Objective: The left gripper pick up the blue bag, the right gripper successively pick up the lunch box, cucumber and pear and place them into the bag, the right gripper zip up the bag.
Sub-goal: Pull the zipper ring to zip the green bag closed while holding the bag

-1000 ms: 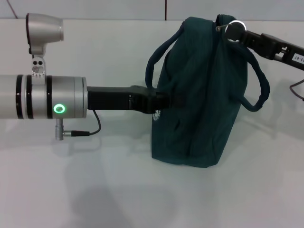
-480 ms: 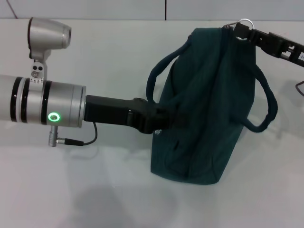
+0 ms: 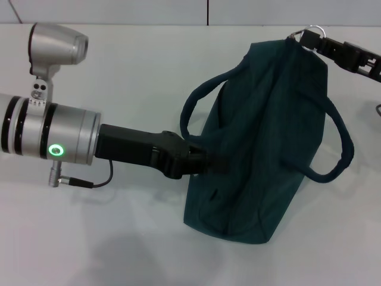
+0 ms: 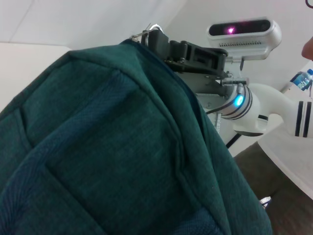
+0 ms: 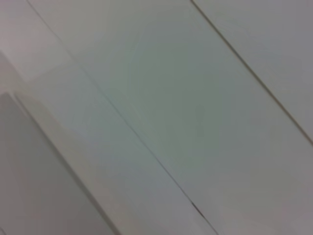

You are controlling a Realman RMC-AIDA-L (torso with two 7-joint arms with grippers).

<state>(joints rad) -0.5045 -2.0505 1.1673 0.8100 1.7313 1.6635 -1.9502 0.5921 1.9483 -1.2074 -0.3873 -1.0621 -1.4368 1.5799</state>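
Note:
The blue bag (image 3: 262, 137) stands tilted on the white table, its top looking closed, and its fabric fills the left wrist view (image 4: 107, 147). My left gripper (image 3: 208, 162) is shut on the bag's near side wall. At the bag's far top corner, my right gripper (image 3: 309, 37) is shut on the ring zip pull (image 3: 315, 27). The left wrist view shows that same gripper (image 4: 159, 41) at the bag's top seam. The lunch box, cucumber and pear are out of view everywhere. Only a bare pale surface shows in the right wrist view.
The bag's two loop handles (image 3: 196, 101) (image 3: 342, 149) hang out to either side. Bare white table (image 3: 119, 238) lies in front and to the left. A dark cable (image 3: 377, 108) shows at the right edge. A water bottle (image 4: 302, 78) stands far off.
My right gripper has carried the ring pull to the right along with the bag's top. The bag has leaned and shifted right, and my left arm has angled downward with it.

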